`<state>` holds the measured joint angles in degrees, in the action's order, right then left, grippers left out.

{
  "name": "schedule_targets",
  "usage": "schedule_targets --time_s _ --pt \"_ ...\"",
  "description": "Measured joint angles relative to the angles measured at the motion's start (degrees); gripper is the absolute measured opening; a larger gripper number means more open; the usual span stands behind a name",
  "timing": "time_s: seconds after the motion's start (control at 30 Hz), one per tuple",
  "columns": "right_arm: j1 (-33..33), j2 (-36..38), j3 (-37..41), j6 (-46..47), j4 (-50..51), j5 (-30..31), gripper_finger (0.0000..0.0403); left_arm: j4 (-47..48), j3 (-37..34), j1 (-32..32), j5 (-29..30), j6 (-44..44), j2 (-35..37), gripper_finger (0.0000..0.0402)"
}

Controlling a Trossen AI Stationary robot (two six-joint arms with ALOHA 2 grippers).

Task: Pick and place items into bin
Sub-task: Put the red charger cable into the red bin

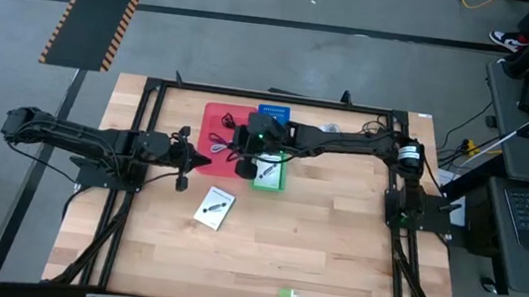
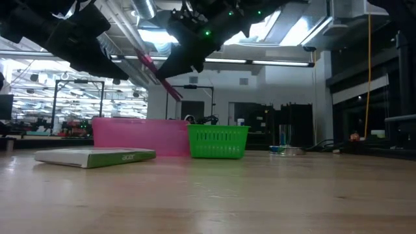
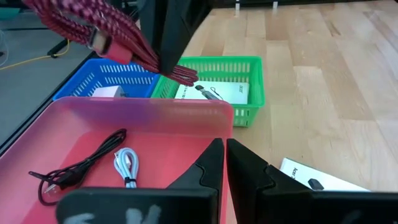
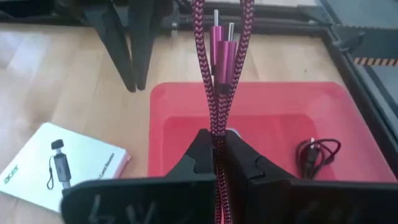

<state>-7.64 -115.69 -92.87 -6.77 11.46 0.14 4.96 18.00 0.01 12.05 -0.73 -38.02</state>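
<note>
My right gripper (image 4: 217, 144) is shut on a dark red braided cable (image 4: 214, 74) above the red bin (image 1: 216, 121). In the left wrist view the cable (image 3: 93, 28) hangs over the bin's wall (image 3: 143, 112). A black cable (image 3: 74, 171) and a pale coiled cable (image 3: 127, 165) lie on the bin's floor. My left gripper (image 3: 225, 163) is shut on nothing and stays at the bin's near left corner (image 1: 205, 163). One white card (image 1: 215, 208) lies flat on the table. Another (image 3: 214, 92) lies in the green basket (image 1: 269, 175). A small green block (image 1: 286, 295) sits near the front edge. My right gripper pinches the dark red cable between its two fingers, two strands side by side (image 4: 217, 127). The fingers slant down from the table's right side and lie along the strands. The plug ends (image 4: 221, 43) reach out past the fingertips. The cable is lifted clear above the red bin.
A blue basket (image 1: 274, 113) stands behind the green one, at the red bin's right. The black frame rails (image 1: 134, 154) run along the table's left and right sides. Bare wood lies between the white card and the front edge.
</note>
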Motion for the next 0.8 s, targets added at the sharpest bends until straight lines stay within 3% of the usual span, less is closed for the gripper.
schedule_targets --time_s 0.33,0.8 --pt "-0.2 -1.0 -0.6 0.5 1.3 0.2 0.0 0.0 0.0 0.0 0.0 0.0 0.0 0.0015" --pt "-1.8 -10.8 -0.5 1.7 -4.5 0.2 0.0 -0.9 0.0 0.0 0.3 0.0 0.0 0.0015"
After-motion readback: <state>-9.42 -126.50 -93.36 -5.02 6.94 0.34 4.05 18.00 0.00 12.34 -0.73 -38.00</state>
